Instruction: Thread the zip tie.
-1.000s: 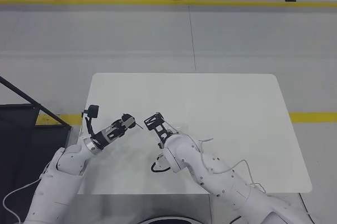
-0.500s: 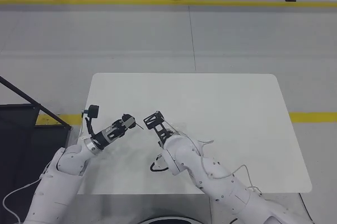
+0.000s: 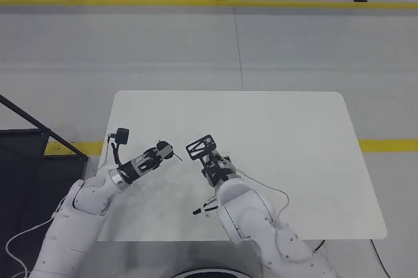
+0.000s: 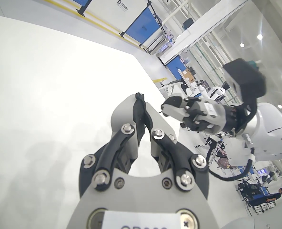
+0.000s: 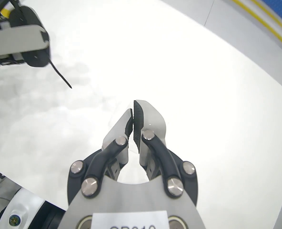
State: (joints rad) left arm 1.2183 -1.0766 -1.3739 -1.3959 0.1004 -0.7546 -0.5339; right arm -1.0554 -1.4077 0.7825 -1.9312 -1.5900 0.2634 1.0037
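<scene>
Left gripper: my pads are pinched tight on the zip tie, above the white table.
Zip tie: black; its thin pointed tail juts past my left fingertips, angled toward my right gripper.
Right gripper: pads pressed together, near the tail's tip but apart from it.

Robotics lab hall, yellow floor lines, blue partition panels, white worktable, bright ceiling lights
</scene>
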